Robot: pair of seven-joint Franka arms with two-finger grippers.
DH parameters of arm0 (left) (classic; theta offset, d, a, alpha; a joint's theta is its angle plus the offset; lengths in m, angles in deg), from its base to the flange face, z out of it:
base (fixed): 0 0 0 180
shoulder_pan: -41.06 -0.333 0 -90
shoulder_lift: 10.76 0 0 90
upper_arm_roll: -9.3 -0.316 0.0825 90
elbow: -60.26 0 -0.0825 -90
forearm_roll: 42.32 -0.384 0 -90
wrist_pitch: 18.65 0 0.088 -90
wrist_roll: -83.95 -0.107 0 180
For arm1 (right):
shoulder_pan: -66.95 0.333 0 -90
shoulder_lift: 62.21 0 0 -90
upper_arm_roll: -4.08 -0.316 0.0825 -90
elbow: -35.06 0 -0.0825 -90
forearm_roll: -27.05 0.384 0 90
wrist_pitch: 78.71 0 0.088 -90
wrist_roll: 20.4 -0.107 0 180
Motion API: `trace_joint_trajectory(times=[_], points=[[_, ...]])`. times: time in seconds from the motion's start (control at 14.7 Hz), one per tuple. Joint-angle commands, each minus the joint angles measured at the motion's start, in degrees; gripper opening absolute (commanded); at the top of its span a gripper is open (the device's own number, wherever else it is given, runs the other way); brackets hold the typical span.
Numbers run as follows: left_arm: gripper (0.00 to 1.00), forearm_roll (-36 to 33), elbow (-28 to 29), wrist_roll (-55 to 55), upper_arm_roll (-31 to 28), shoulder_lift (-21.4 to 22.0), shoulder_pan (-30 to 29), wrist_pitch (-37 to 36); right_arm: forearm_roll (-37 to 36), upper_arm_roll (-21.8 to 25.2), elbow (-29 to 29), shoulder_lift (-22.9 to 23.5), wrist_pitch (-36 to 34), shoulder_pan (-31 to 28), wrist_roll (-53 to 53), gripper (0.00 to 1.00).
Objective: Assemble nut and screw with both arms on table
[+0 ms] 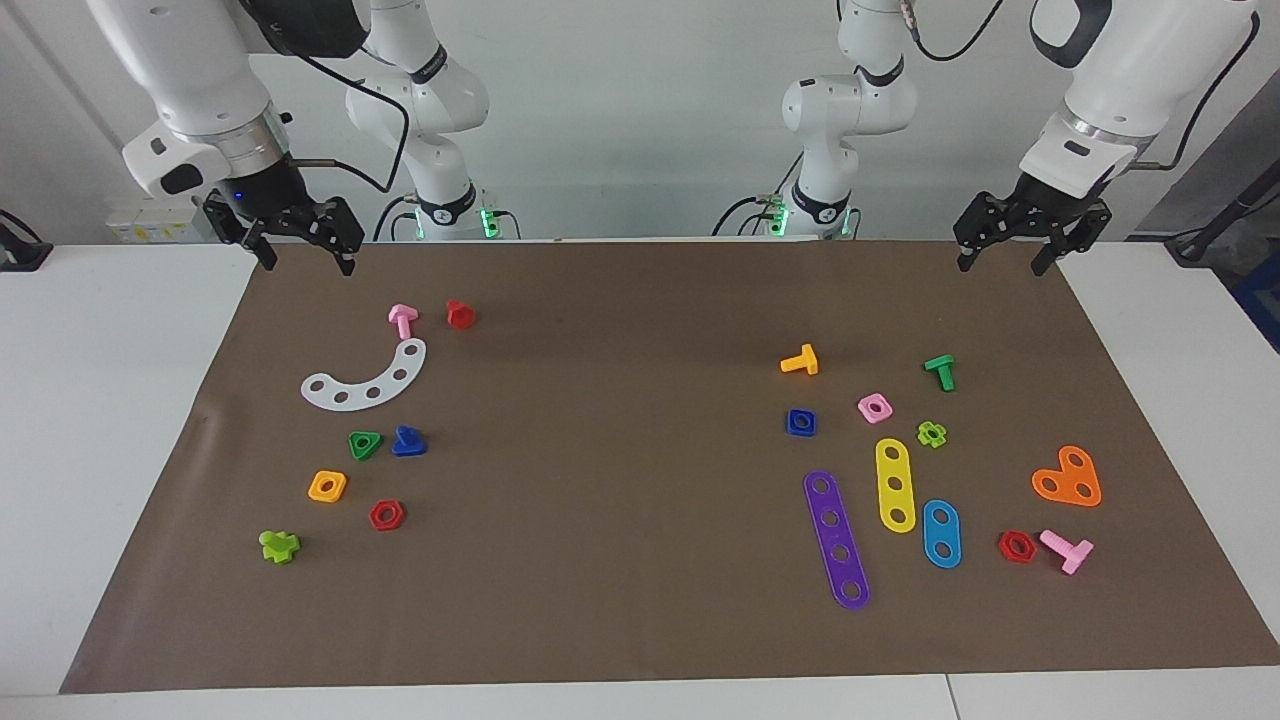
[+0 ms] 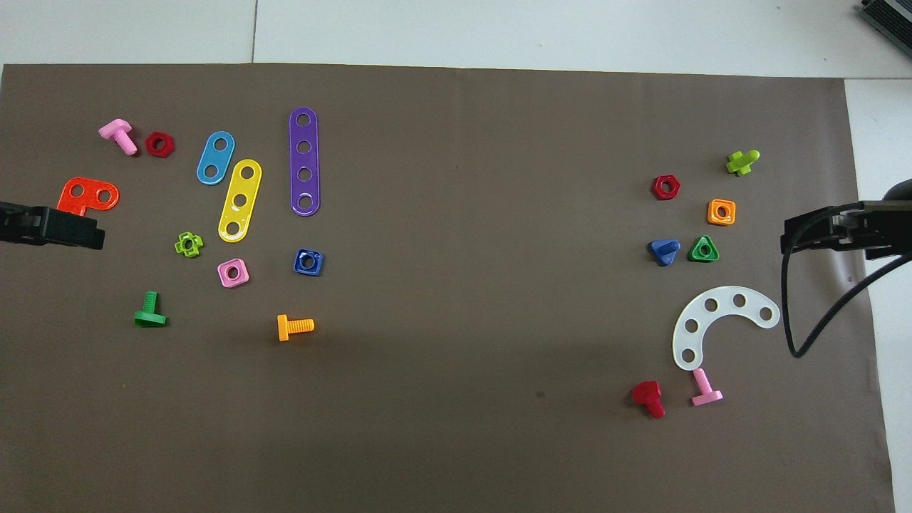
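Note:
The dark blue square nut (image 1: 801, 422) lies flat on the brown mat (image 1: 620, 450) toward the left arm's end; it also shows in the overhead view (image 2: 308, 262). The dark blue screw (image 1: 408, 441) with a triangular head lies toward the right arm's end, beside a green triangular nut (image 1: 364, 445); it also shows in the overhead view (image 2: 664, 251). My left gripper (image 1: 1000, 267) hangs open and empty over the mat's side edge at its own end, seen in the overhead view (image 2: 50, 228) too. My right gripper (image 1: 307, 264) hangs open and empty over the mat's side edge at its end (image 2: 819, 231).
Around the nut lie a pink square nut (image 1: 875, 407), an orange bolt (image 1: 800, 361), a green bolt (image 1: 940, 371) and purple (image 1: 838, 540), yellow and blue strips. Near the screw lie a white curved strip (image 1: 365, 380), an orange square nut (image 1: 327, 486) and a red hex nut (image 1: 386, 515).

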Motion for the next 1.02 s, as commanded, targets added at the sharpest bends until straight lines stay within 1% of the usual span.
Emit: trace_joint_trajectory(times=[0.0,0.07,0.14,0.27,0.34,0.48,0.54,0.61,0.75,0.95], points=[[1.00,-0.9,-0.2,-0.2,0.6,0.5,-0.7,-0.9,1.1,-0.1,-7.2,-1.9,6.6,-0.1,3.0,1.00],[1.00,-0.9,-0.3,-0.2,0.6,0.5,-0.7,-0.9,1.1,-0.2,-11.1,-2.6,10.7,0.1,3.6,1.00],[1.00,-0.9,-0.2,-0.2,0.6,0.5,-0.7,-1.0,1.1,-0.3,-13.6,-2.2,13.1,0.1,4.7,1.00],[1.00,-0.9,-0.3,-0.2,0.6,0.5,-0.7,-0.9,1.2,-0.2,-18.2,-0.7,19.3,0.1,9.2,1.00],[1.00,-0.9,-0.2,-0.2,0.6,0.5,-0.7,-0.9,1.2,-0.3,-21.4,-0.1,23.4,0.1,10.7,1.00],[1.00,-0.9,-0.2,-0.2,0.6,0.5,-0.7,-0.9,1.2,-0.2,-26.7,2.7,32.0,0.9,13.5,1.00],[1.00,-0.9,-0.2,-0.2,0.6,0.5,-0.7,-1.0,1.5,-0.3,-27.8,4.4,35.9,1.0,14.1,1.00],[1.00,-0.9,-0.2,-0.2,0.6,0.5,-0.7,-1.0,2.3,-0.2,-28.0,6.1,38.4,1.3,14.1,0.99],[1.00,-0.9,-0.2,-0.2,0.6,0.5,-0.7,-0.9,2.3,-0.3,-28.0,9.2,42.4,1.9,15.1,0.97],[1.00,-0.9,-0.2,-0.2,0.6,0.5,-0.7,-0.9,2.4,-0.2,-29.3,12.1,47.3,1.5,17.9,0.92]])
